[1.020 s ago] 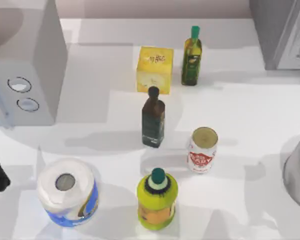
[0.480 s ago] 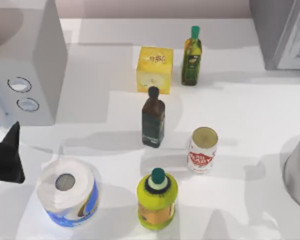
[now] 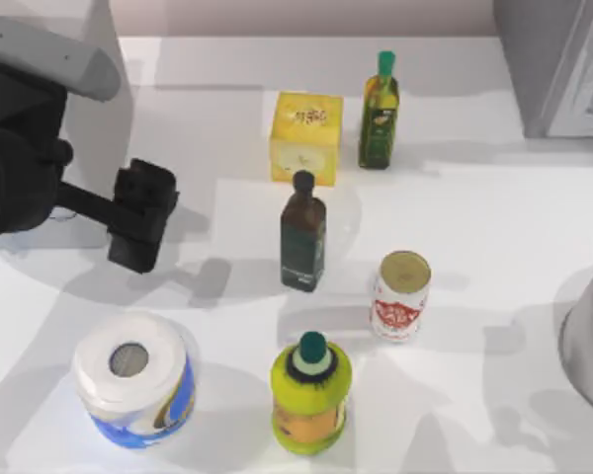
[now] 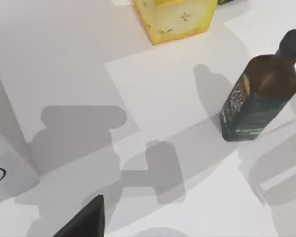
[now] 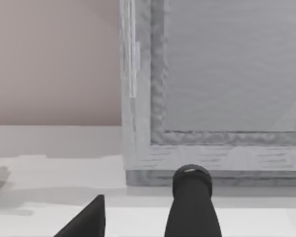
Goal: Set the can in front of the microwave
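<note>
Since half a second ago my left arm has swung in from the tabletop's left edge; its pincer now hangs in front of the microwave, and I cannot tell how far it is open. Well to its right, the can stands upright, just right of the dark brown bottle.
</note>
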### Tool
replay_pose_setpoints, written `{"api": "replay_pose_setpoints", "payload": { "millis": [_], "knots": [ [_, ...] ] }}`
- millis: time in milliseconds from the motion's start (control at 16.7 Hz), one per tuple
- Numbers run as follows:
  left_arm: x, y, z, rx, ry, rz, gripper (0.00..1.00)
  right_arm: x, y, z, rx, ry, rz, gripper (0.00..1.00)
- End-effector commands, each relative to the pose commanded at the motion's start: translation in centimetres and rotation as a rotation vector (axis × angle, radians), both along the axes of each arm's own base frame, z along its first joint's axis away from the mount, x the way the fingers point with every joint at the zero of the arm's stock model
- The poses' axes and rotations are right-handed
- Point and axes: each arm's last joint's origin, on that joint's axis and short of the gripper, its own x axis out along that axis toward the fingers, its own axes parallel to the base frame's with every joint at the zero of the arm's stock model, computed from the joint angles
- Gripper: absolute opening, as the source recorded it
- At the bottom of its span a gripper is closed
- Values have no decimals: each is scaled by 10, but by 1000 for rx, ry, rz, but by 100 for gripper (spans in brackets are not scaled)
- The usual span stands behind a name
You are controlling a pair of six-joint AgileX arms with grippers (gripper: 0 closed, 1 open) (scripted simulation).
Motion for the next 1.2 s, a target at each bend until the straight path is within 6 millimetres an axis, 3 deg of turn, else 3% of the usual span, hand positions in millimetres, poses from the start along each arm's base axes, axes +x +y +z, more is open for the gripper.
{"api": "replay_pose_setpoints", "payload": {
  "millis": [180,300,480,720,960,1200],
  "knots": [
    [40,-53,18,83,168,-113,100,0,0,0,0,0,0,100],
    [63,-95,20,148,266,-178,100,0,0,0,0,0,0,100],
    [88,-159,6,251,389,-256,100,0,0,0,0,0,0,100],
    [103,-229,-31,385,508,-313,100,0,0,0,0,0,0,100],
    [111,-266,-71,491,588,-316,100,0,0,0,0,0,0,100],
    [116,-274,-90,535,623,-303,100,0,0,0,0,0,0,100]
  ]
}}
